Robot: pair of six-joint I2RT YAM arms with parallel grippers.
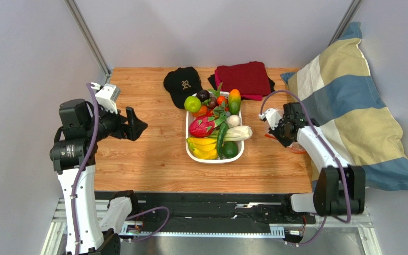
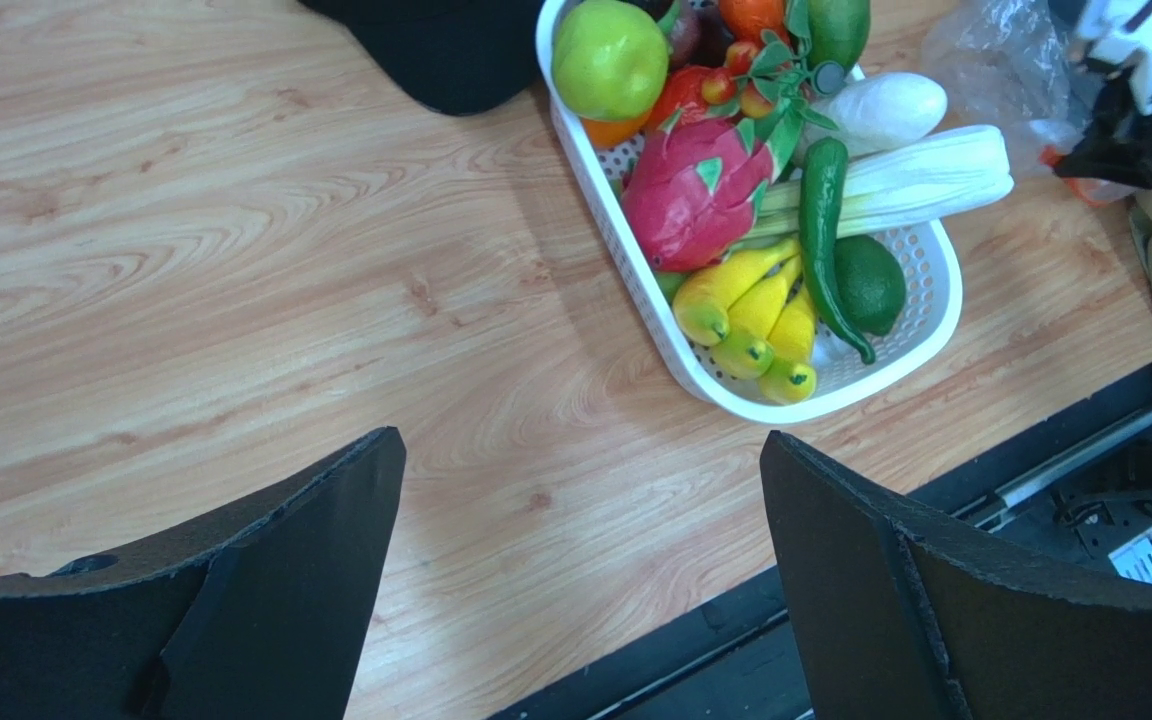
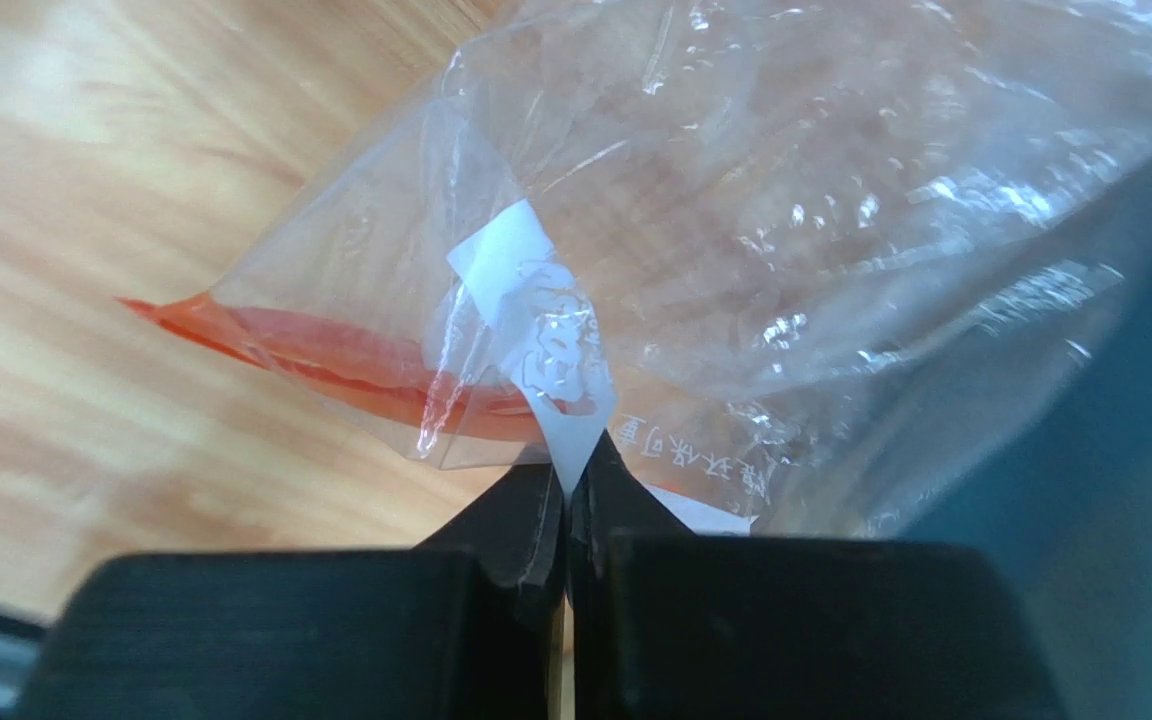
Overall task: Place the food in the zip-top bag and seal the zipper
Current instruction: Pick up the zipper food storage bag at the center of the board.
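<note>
Right gripper: jaws fully together, tips pinching a fold of the zip-top bag right where a white printed label runs down into the pinch. So we read it as clamped on the bag film, just below the zipper. The zipper shows as a red-orange strip running left of the pinch point, and the end of it looks slightly off the wood.

The bag sits at the right side of the table, between the white basket and the striped pillow, under the right wrist. It is crumpled, and we see nothing inside it. We can't tell whether the mouth is open.

Left gripper: jaws spread wide, nothing between them, hovering above bare wood left of the basket, well apart from it.

All the food is in the basket:
- dragon fruit, mid basket
- round green fruit, far left corner
- mango, far right end
- small dark fruit, far end, between those two

Also in the basket: bananas, white-stemmed greens and a green chili pepper.

Behind the basket are a black cap and a folded red cloth.
</note>
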